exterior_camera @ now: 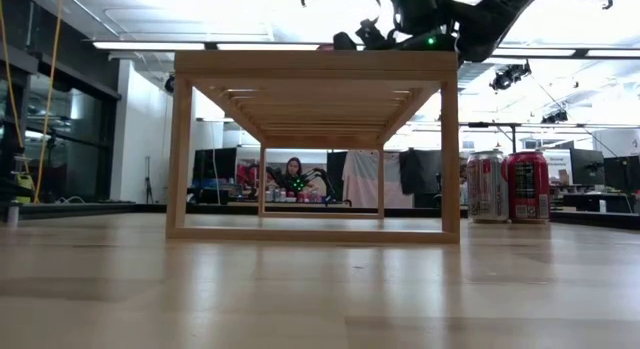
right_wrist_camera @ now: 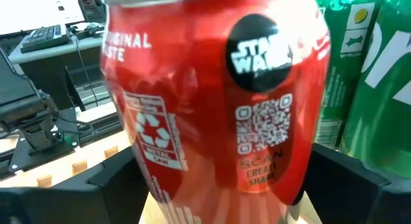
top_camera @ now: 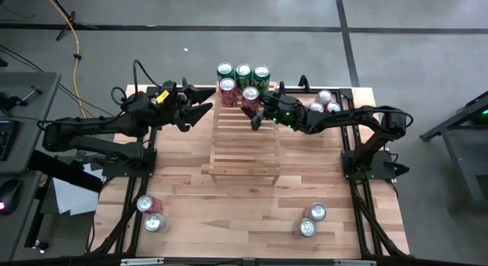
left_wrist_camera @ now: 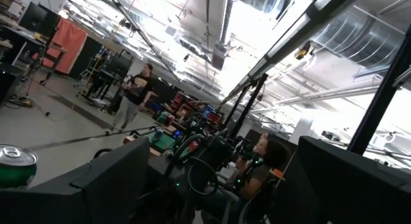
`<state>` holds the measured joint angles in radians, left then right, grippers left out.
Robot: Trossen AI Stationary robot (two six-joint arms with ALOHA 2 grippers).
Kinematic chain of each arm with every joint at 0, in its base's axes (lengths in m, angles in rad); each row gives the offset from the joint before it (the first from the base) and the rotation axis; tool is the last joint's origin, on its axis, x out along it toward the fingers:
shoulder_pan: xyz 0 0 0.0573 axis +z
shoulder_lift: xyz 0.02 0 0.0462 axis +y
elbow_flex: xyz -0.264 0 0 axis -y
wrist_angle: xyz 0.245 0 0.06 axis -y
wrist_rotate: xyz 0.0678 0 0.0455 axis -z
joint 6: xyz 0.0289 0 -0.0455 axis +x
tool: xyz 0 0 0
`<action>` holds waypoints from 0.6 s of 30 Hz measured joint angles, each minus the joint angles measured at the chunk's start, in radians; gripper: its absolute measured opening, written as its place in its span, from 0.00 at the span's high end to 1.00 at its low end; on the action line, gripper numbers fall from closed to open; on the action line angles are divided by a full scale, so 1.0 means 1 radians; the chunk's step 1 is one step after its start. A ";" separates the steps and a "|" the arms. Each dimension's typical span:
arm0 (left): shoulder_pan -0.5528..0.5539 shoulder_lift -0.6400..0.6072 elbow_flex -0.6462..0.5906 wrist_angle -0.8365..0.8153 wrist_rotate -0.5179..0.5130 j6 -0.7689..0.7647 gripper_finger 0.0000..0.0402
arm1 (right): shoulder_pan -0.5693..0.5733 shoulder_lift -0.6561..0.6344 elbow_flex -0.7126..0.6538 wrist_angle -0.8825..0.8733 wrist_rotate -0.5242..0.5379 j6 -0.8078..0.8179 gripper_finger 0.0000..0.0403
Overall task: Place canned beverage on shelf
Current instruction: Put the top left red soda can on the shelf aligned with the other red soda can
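Red can (right_wrist_camera: 212,102) on shelf (top_camera: 244,144): "STAR WARS" badge, QR code, recycling mark

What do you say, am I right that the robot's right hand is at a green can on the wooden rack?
Not quite. The can at the right hand is a red can, not a green one; the green cans stand just beside it. The right wrist view shows this close up. It is on the shelf, as you said.

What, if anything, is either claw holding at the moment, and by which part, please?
The right claw brackets the red can around its body on the shelf; whether it grips cannot be told. The left claw is open, holding nothing.
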<state>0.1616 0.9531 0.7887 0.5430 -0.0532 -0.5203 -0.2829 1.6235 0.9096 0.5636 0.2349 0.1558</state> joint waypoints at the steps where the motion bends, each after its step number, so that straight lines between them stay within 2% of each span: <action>1: 0.000 0.000 0.000 0.000 0.000 0.000 0.03 | 0.000 -0.007 0.000 -0.007 0.000 0.000 0.15; 18: 0.000 0.000 0.000 -0.002 0.000 0.000 0.03 | 0.000 -0.093 -0.001 -0.007 0.032 0.000 0.14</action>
<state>0.1616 0.9531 0.7887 0.5415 -0.0532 -0.5205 -0.2832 1.5308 0.9089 0.5564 0.2666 0.1555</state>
